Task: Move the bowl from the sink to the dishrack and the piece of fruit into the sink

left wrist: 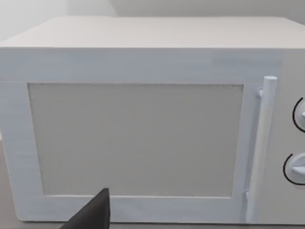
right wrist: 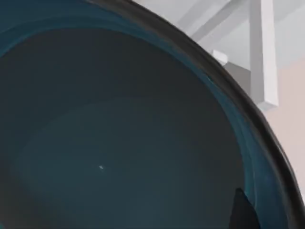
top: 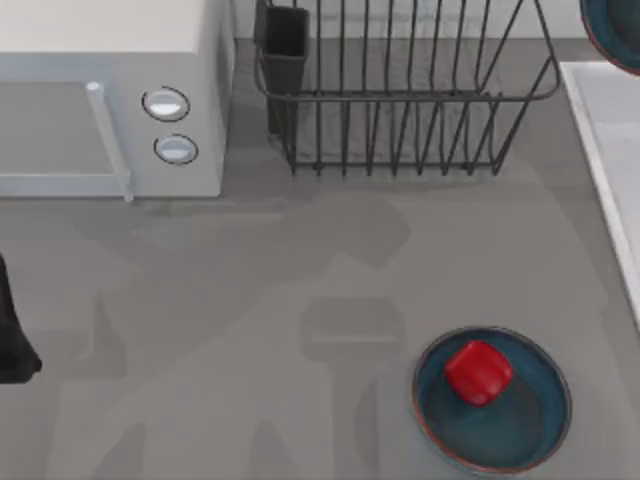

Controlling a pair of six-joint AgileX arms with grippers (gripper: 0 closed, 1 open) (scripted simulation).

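Bowl: the bowl (top: 615, 35) sits at the top view's upper right corner, above the sink (top: 610, 150), beside but not in the dishrack (top: 400, 90); the right wrist view looks close into its inside (right wrist: 109, 143).
Fruit: the piece of fruit (top: 477, 372) lies on the shallow dish (top: 530, 440) on the bench (top: 250, 300), well apart from the sink.
Progress: by my judgement, neither move is finished.
Right tool: it is clenched on the bowl.
Left tool: parked at the left edge, facing the microwave (left wrist: 143, 133); its state cannot be told.
Writing: none readable.
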